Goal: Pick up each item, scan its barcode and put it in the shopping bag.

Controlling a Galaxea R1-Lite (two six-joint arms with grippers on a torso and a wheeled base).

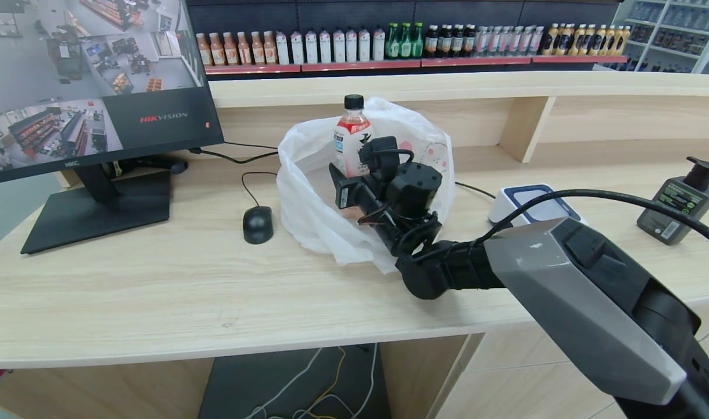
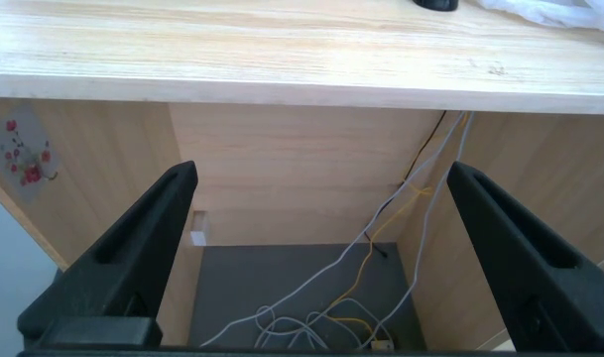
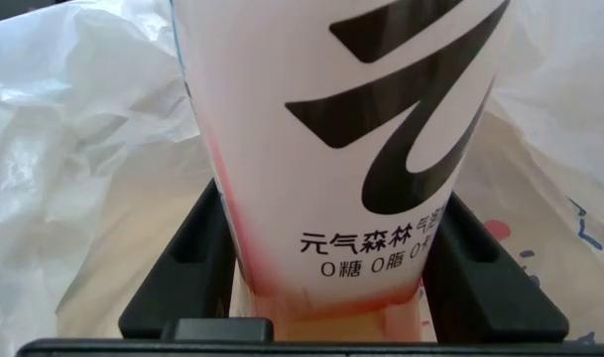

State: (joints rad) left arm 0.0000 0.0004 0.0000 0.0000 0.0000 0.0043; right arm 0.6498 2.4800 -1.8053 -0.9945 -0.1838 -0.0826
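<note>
White plastic surrounds the right gripper (image 1: 350, 185), which is inside the open mouth of the bag (image 1: 308, 198) on the counter (image 1: 156, 291). Its two black fingers (image 3: 182, 263) are closed on the lower part of the bottle (image 1: 352, 139), one on each side and both touching the label. The bottle stands upright between them. Its black cap and shoulder rise above the gripper and above the bag's rim, and its base is down among the folds. I cannot tell whether the base rests on anything.

In the right wrist view the bottle (image 3: 351, 149) sits right in front of the gripper (image 3: 331, 253), with bag film (image 3: 73, 169) bunched on either side and beyond it.

The scanner (image 1: 535, 203) lies on the counter to the right of this gripper, beside its arm and apart from the bag. A dark pump bottle (image 1: 680, 201) stands farther off on that side. The mouse (image 1: 257, 224) lies to the gripper's left, just outside the bag, and the monitor (image 1: 87, 75) is beyond that.

The left gripper (image 2: 321, 178) is in front of the counter's edge, about level with its top. Its fingers (image 2: 133, 263) are spread wide with nothing between them, and loose cables (image 2: 321, 307) lie ahead of it.
</note>
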